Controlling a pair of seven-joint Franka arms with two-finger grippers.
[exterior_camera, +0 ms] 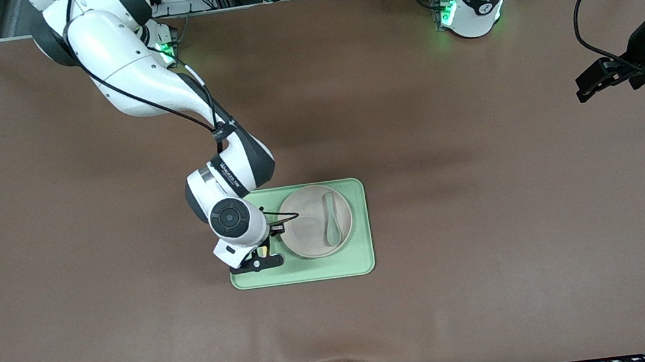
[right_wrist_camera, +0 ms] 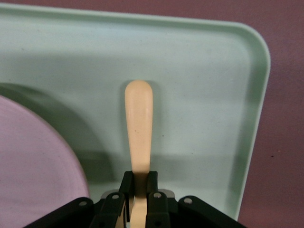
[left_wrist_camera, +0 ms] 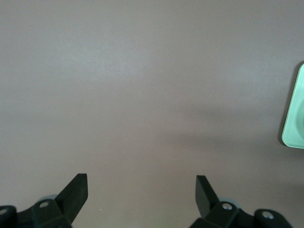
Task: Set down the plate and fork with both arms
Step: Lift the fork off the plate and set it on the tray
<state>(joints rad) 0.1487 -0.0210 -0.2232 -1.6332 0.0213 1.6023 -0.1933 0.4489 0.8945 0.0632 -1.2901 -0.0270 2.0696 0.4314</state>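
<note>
Yellow fork (right_wrist_camera: 138, 128): pinched by right gripper (right_wrist_camera: 138, 190) over tray (right_wrist_camera: 199, 71), beside plate (exterior_camera: 315, 220).
Left gripper (left_wrist_camera: 141, 190): spread, empty, waiting.
Risk: fork tilts when released.

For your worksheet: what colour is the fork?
Pale yellow fork; right wrist view shows it best.

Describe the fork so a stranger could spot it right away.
Find the light green tray mid-table. The fork is over its bare strip beside the plate, clamped in the right hand. It is slim and pale yellow; the grey-green spoon lies on the plate.
</note>
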